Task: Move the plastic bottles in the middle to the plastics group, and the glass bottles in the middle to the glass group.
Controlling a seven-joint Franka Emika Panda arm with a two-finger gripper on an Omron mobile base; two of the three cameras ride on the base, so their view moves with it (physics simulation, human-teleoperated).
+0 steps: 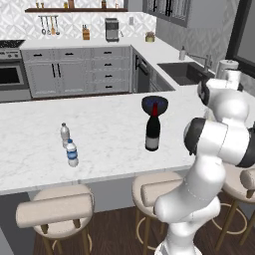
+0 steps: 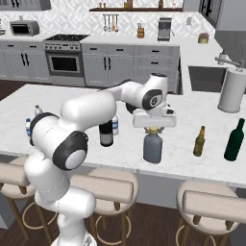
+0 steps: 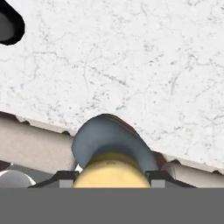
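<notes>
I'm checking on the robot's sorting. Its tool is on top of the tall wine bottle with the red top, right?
Not quite. In the right base view the tool sits on the neck of the squat grey-blue bottle. The wine bottle stands apart, untouched, as the left base view shows.

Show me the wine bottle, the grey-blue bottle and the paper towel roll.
wine bottle [image 1: 152, 134], left base view, dark body.
grey-blue bottle [image 2: 153, 148], right base view, squat body.
paper towel roll [image 2: 231, 91], right base view, white side.

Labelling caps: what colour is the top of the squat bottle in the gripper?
Pale yellow, on the grey-blue squat bottle under the gripper; clearest in the hand view.
</notes>
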